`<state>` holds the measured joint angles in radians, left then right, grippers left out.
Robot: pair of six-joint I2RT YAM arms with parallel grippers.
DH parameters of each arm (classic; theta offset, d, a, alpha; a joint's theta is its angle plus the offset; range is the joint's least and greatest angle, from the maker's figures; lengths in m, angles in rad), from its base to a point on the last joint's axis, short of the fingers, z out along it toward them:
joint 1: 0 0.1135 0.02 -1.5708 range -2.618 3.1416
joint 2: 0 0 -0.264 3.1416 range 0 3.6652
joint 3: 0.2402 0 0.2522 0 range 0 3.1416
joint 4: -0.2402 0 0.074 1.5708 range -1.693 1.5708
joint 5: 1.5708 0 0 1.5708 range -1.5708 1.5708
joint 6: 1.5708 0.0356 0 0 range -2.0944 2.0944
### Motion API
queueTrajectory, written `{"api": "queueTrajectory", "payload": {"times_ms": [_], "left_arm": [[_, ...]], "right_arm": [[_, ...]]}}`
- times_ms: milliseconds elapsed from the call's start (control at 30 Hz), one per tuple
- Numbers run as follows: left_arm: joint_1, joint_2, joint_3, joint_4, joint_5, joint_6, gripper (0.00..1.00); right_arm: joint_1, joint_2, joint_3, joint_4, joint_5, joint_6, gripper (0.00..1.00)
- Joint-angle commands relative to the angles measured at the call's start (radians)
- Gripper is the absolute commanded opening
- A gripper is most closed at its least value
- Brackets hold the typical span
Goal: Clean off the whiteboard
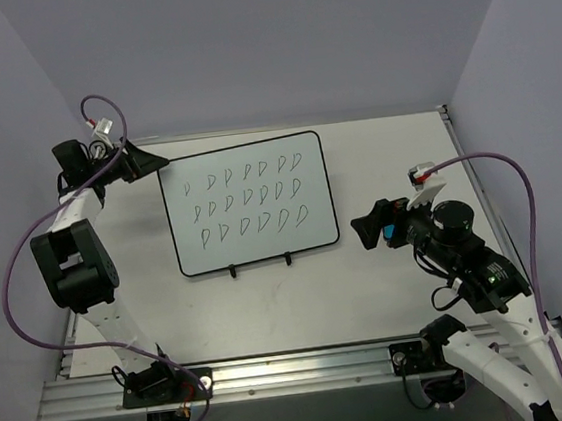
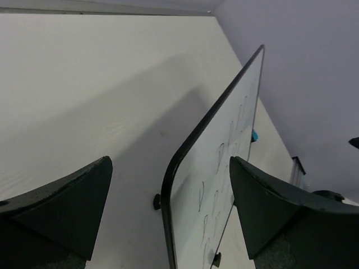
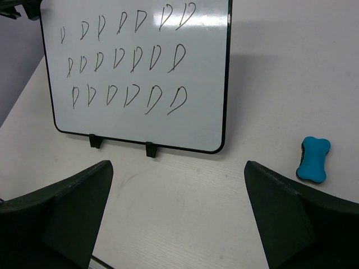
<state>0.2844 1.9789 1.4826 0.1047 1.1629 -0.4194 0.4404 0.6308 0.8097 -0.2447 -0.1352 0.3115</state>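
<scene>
Right claw (image 1: 369, 229) spread open over the desk (image 1: 301, 309) near its right edge, blue eraser (image 3: 314, 159) lying beside the whiteboard (image 1: 250, 204), propped mid-desk on two feet, rows of dark marks, left claw (image 1: 158, 163) released, straddling the whiteboard's far-left corner

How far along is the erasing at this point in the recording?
Done: nothing erased; the whiteboard carries all three rows of marks. In hand: the left gripper straddles the board's far-left corner, jaws open, perhaps to steady it; the right gripper, open, sits near the blue eraser lying on the table, not gripped. Left: pick up the eraser and wipe.
</scene>
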Motion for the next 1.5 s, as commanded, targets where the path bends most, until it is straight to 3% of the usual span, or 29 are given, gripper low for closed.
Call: {"api": "queueTrajectory", "payload": {"times_ms": [0, 33, 100, 233, 333, 400, 500, 533, 633, 767, 900, 967, 1000, 1133, 1333, 1467], "left_arm": [[0.009, 0.008, -0.071, 0.434, 0.190, -0.250, 0.94], [0.010, 0.017, -0.093, 0.636, 0.202, -0.397, 0.94], [0.009, 0.032, -0.117, 0.778, 0.218, -0.496, 0.99], [0.010, 0.086, -0.128, 0.805, 0.215, -0.522, 0.80], [0.007, 0.095, -0.134, 0.805, 0.208, -0.518, 0.75], [0.007, 0.089, -0.136, 0.764, 0.207, -0.481, 0.73], [0.004, 0.060, -0.118, 0.525, 0.181, -0.291, 0.64], [0.001, 0.049, -0.105, 0.368, 0.166, -0.172, 0.60], [-0.017, 0.040, -0.058, 0.119, 0.141, 0.011, 0.57], [-0.044, 0.041, -0.031, -0.060, 0.092, 0.147, 0.43], [-0.051, 0.034, -0.036, -0.068, 0.081, 0.157, 0.25], [-0.051, 0.018, -0.051, -0.037, 0.081, 0.142, 0.21], [-0.053, 0.011, -0.062, 0.025, 0.080, 0.130, 0.11], [-0.063, -0.060, -0.131, 0.125, 0.046, 0.099, 0.03], [-0.077, -0.109, -0.194, 0.144, -0.038, 0.160, 0.02], [-0.080, -0.104, -0.235, 0.237, -0.026, 0.127, 0.02]], "right_arm": [[0.009, 0.023, 0.028, 0.013, -0.017, -0.020, 0.99], [0.011, 0.027, 0.029, 0.013, -0.017, -0.020, 0.99], [0.011, 0.040, 0.031, 0.013, -0.021, -0.022, 0.99], [0.014, 0.050, 0.039, 0.002, -0.004, -0.026, 0.99], [0.017, 0.050, 0.043, -0.008, 0.025, -0.026, 0.99], [0.015, 0.050, 0.043, -0.011, 0.037, -0.026, 0.98], [0.017, 0.049, 0.045, -0.018, 0.049, -0.025, 0.98], [0.015, 0.050, 0.046, -0.019, 0.057, -0.025, 0.98], [0.017, 0.056, 0.054, -0.034, 0.083, -0.031, 0.98], [0.015, 0.064, 0.052, -0.036, 0.132, -0.008, 0.98], [0.014, 0.142, 0.077, -0.079, 0.247, 0.018, 0.97], [0.014, 0.167, 0.082, -0.084, 0.261, 0.027, 0.97], [0.012, 0.165, 0.079, -0.076, 0.260, 0.032, 0.97], [0.012, 0.139, 0.049, -0.050, 0.244, 0.037, 0.97], [0.009, 0.190, 0.052, -0.050, 0.321, 0.063, 0.98], [-0.023, 0.350, 0.106, -0.073, 0.344, 0.063, 0.96]]}}
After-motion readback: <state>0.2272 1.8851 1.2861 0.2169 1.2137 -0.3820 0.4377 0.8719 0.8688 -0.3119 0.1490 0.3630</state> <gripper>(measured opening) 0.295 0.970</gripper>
